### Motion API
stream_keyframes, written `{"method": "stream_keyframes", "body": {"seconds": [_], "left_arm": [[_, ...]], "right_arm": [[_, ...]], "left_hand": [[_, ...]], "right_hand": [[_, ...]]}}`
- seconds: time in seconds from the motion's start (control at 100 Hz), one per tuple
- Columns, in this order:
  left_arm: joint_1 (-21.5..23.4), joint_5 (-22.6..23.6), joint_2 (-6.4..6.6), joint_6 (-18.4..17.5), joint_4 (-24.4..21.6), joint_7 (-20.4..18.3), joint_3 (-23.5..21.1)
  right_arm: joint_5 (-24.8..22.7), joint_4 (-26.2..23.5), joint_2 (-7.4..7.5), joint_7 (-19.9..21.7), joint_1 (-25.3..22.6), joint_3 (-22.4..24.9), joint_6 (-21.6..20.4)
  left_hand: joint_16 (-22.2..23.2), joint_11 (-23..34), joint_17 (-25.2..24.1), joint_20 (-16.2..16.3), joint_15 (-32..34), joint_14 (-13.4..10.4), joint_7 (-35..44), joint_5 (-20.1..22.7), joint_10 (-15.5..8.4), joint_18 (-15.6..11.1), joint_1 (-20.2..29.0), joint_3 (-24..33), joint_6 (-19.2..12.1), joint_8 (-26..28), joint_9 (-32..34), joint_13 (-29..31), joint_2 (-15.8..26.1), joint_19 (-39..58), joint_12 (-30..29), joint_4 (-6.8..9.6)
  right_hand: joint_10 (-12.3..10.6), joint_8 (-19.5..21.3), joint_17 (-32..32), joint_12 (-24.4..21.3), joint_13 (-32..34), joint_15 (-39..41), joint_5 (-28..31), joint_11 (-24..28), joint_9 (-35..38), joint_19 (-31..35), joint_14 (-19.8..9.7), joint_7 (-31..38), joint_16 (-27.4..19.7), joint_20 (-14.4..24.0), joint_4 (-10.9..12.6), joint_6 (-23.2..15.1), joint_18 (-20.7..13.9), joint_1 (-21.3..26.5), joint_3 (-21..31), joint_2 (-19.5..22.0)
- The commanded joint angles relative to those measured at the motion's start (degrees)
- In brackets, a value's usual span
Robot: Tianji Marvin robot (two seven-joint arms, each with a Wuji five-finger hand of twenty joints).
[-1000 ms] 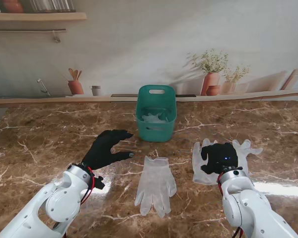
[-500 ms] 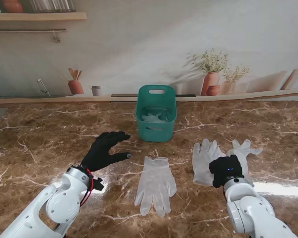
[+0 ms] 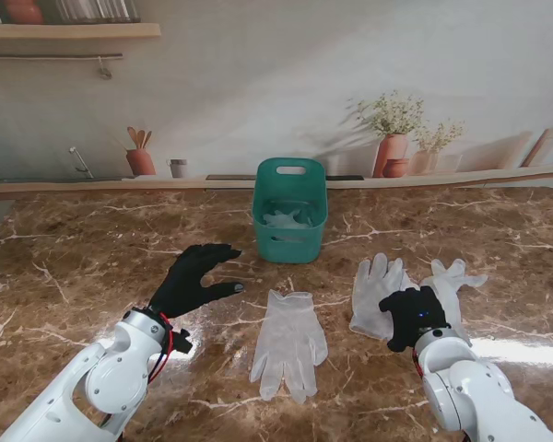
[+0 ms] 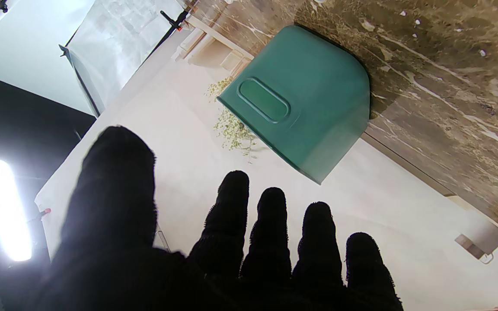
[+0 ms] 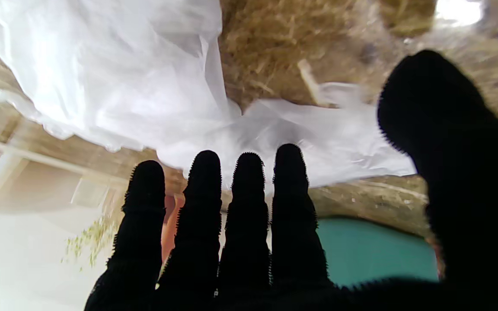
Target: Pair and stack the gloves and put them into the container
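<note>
The marble bench [image 3: 64,267] fills the lower half of the stand's view, and on it, at upper centre, stands one teal container [image 3: 290,210] with something pale and crumpled already lying inside, likely gloves, though I cannot count them. Three loose gloves lie outside it. A single glove [image 3: 288,343] is flat at lower centre, fingers toward the bottom edge. At centre right a second glove [image 3: 376,290] lies touching or partly overlapping a third glove [image 3: 453,279]; which is on top I cannot tell.

The step in hand looks like pairing those two on the right. The right robot hand [image 3: 415,316] sits at their cuff end with its fingers curled down; whether it actually pinches the film I cannot tell. The left robot hand [image 3: 192,279], at centre left, hovers spread wide, holding nothing.

Next, I would judge, the right-hand pair needs squaring up one over the other; thin film will wrinkle and drag.
</note>
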Motion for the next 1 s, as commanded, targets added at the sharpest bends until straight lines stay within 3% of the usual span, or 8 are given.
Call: {"method": "stream_keyframes", "body": {"seconds": [0.0, 0.19, 0.38, 0.58, 0.63, 0.67, 0.78, 0.99], "left_arm": [[0.2, 0.2, -0.10, -0.2, 0.2, 0.1, 0.1], [0.2, 0.1, -0.15, -0.3, 0.3, 0.3, 0.2], [0.2, -0.5, -0.18, -0.6, 0.4, 0.1, 0.4], [0.2, -0.6, -0.10, -0.5, 0.3, -0.3, 0.3], [0.2, -0.6, -0.11, -0.6, 0.4, -0.3, 0.3], [0.2, -0.6, -0.11, -0.7, 0.4, -0.3, 0.3], [0.1, -0.7, -0.07, -0.9, 0.5, -0.5, 0.3], [0.1, -1.1, -0.03, -0.8, 0.4, -0.9, 0.5]], "right_arm": [[-0.4, 1.5, -0.44, -2.8, -2.3, -0.1, 0.5], [-0.2, 1.4, -0.75, -8.9, -3.9, 0.3, 0.0], [-0.7, 3.8, -0.59, -10.1, -2.9, -1.2, 1.1], [-2.1, 10.2, -0.26, -17.4, 1.0, -4.7, 3.7], [-1.7, 11.8, -0.28, -19.1, 2.2, -5.8, 4.8], [-1.2, 12.5, -0.32, -19.3, 2.7, -6.3, 5.1], [0.4, 13.5, -0.47, -20.2, 3.3, -6.6, 5.0], [4.4, 10.6, -1.39, -21.5, 1.7, -4.0, 2.4]], "left_hand": [[-0.7, -1.2, -0.3, 0.2, -1.7, -3.4, -1.2, 0.9, -1.2, -2.2, 0.3, -2.6, -0.9, 0.0, -1.0, -2.2, 2.1, -2.4, -0.8, 1.35], [-0.7, -1.2, -0.2, 0.4, -1.7, -3.4, -1.2, 1.1, -1.3, -2.3, 0.2, -2.6, -1.0, 0.1, -0.8, -2.1, 2.2, -2.5, -0.8, 1.35], [-0.7, -1.1, -0.2, 0.6, -1.7, -3.5, -1.1, 1.2, -1.3, -2.1, 0.3, -2.5, -1.0, 0.1, -0.8, -2.0, 2.3, -2.7, -0.8, 1.35], [-0.6, -1.1, -0.3, 0.7, -1.6, -3.3, -1.0, 1.3, -1.0, -1.9, 0.4, -2.5, -0.9, 0.2, -0.7, -2.0, 2.3, -3.0, -0.8, 1.35], [-0.6, -1.1, -0.3, 0.7, -1.6, -3.3, -1.0, 1.3, -1.0, -1.9, 0.5, -2.5, -0.9, 0.2, -0.6, -2.0, 2.3, -3.0, -0.8, 1.34], [-0.6, -1.1, -0.3, 0.7, -1.6, -3.3, -1.0, 1.3, -1.0, -1.8, 0.4, -2.5, -1.0, 0.2, -0.7, -2.0, 2.4, -3.1, -0.8, 1.34], [-0.6, -1.0, -0.4, 0.8, -1.6, -3.2, -0.2, 2.6, -0.8, -1.7, 0.5, -2.5, -0.7, 0.6, -0.6, -2.0, 2.5, -3.3, -0.8, 1.35], [-0.6, -0.9, -0.3, 1.2, -1.5, -2.8, 1.7, 3.5, -0.2, -1.2, 0.9, -2.4, -0.4, 2.2, -0.2, -1.8, 2.8, -3.3, -0.7, 1.38]], "right_hand": [[0.5, -1.5, 0.9, -0.9, 0.1, 1.2, -2.1, 0.8, -0.6, 0.2, -0.6, -2.5, -0.3, 2.1, 0.9, -0.5, -0.1, -1.9, 1.7, -2.2], [0.1, 5.2, 3.0, -0.5, 2.7, 2.3, -1.1, 4.3, 0.2, 3.2, -0.8, 4.3, -0.7, 2.9, 0.2, 1.9, -0.1, -0.8, 4.5, -4.3], [0.0, 13.5, 4.1, 0.1, 4.0, 3.0, 1.7, 6.2, 1.0, 5.4, -1.1, 8.9, -1.0, 2.4, 0.3, -1.1, -0.2, 1.4, 4.8, -3.7], [-1.0, 18.2, 9.0, 1.0, 10.6, 5.4, 12.3, 9.6, 9.1, 11.1, -1.1, 14.5, -0.8, 2.4, 0.9, -6.9, 0.4, 6.1, 4.3, -0.3], [-1.1, 12.5, 10.6, 1.5, 12.8, 6.2, 13.9, 10.1, 11.6, 14.4, -1.0, 22.3, -0.6, 0.8, -6.6, -10.1, 0.4, 9.2, 1.8, 0.8], [-1.2, 8.2, 11.0, 1.5, 13.5, 6.2, 14.3, 10.2, 12.4, 15.5, -1.0, 27.5, -0.6, 0.4, -7.9, -11.7, 0.2, 10.2, 0.7, 1.0], [-2.0, -1.0, 11.6, 2.2, 14.7, 6.7, 19.5, 10.8, 15.2, 17.8, -1.2, 37.2, -0.3, 0.5, -6.4, -14.2, -0.4, 9.1, 0.3, 10.0], [-2.1, 3.4, 10.6, 3.3, 14.0, 6.9, 19.1, 11.5, 15.6, 18.2, -1.2, 38.6, 0.0, 0.4, -4.4, -12.0, -0.8, 6.2, 2.4, 19.4]]}}
